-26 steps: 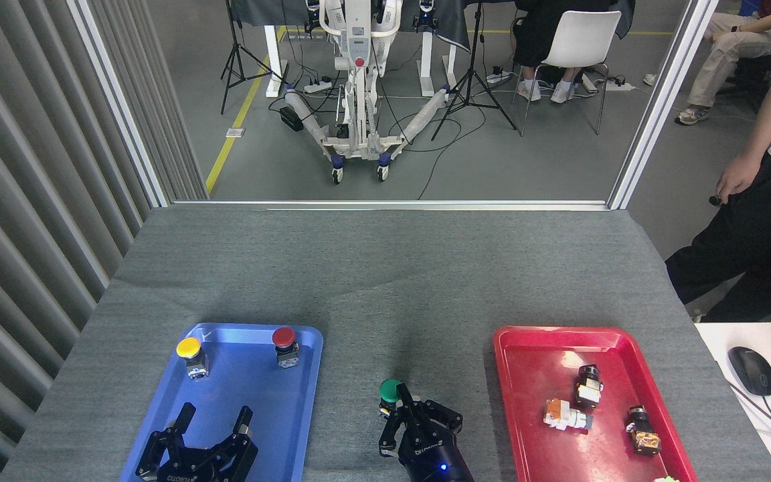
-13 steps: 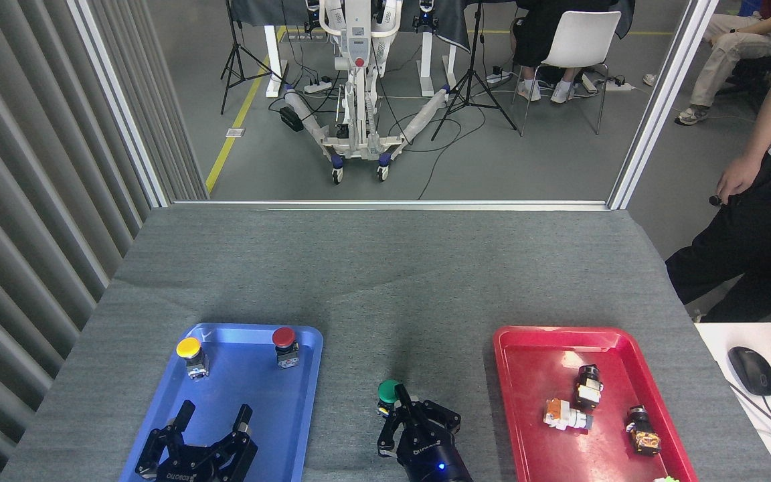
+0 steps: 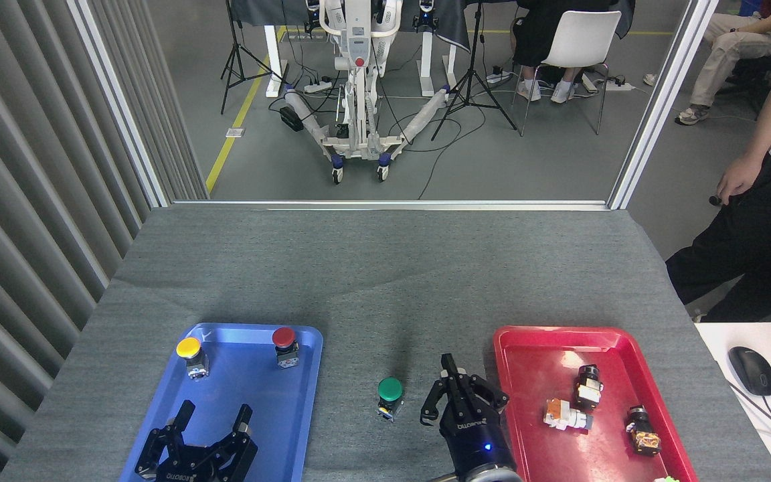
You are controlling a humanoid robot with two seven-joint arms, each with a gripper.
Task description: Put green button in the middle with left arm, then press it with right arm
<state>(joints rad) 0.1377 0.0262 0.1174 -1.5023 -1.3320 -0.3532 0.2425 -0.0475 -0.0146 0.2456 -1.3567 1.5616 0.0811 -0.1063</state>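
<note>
The green button [image 3: 390, 390] stands upright on the bare grey cloth of the middle [image 3: 385, 301], between the two trays, with nothing touching it. My right gripper [image 3: 451, 376], with a blue light on its wrist, hovers just to the right of the button, apart from it, fingers spread open and holding nothing. My left gripper [image 3: 215, 418] is over the near end of the blue tray [image 3: 308, 381], fingers spread open and empty.
The blue tray holds a yellow button [image 3: 190, 353] and a red button [image 3: 284, 343] at its far end. The red tray [image 3: 533, 348] on the right holds several small switch parts. A person [image 3: 760, 221] stands by the table's right side, next to a white desk with a mouse [image 3: 751, 370].
My right gripper has lifted off the green button's cap and shifted right toward the red tray. The button stays in place. The left gripper has not moved.
</note>
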